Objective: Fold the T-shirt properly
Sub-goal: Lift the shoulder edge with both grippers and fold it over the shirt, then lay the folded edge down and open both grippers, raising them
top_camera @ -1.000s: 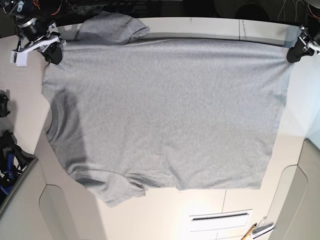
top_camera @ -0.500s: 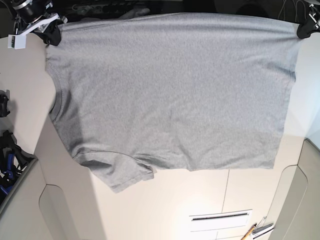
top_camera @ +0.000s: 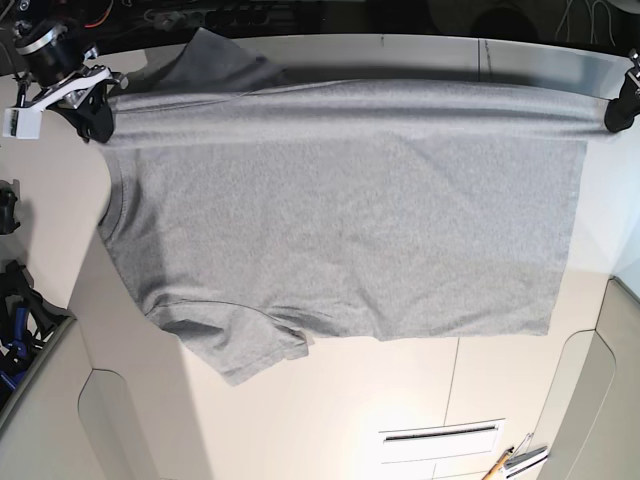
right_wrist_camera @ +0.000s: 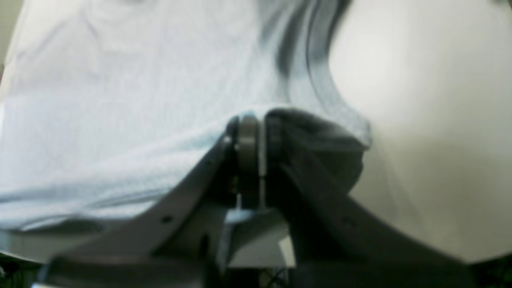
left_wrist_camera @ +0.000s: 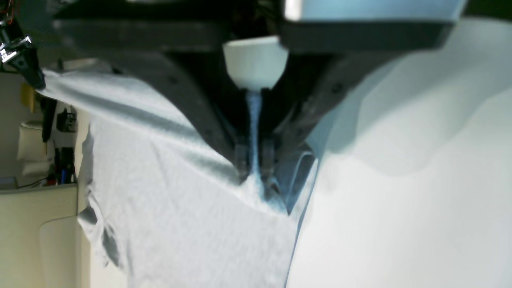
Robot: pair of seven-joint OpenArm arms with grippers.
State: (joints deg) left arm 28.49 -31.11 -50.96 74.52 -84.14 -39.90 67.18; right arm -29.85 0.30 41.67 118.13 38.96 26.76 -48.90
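The light heather-grey short-sleeved cotton T-shirt (top_camera: 340, 220) hangs plain side up over the pale bench (top_camera: 330, 420), stretched between both arms along its far edge. The right hand (top_camera: 92, 112) is pinched tight on the far left corner and the left hand (top_camera: 622, 108) on the far right corner. It looks light, floppy and sag-prone, so corners and hem seams look like the best spots to hold.

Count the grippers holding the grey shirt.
2: the right gripper pinches the light heather-grey cotton T-shirt at its sleeve-side top corner; the left gripper pinches the opposite top corner.
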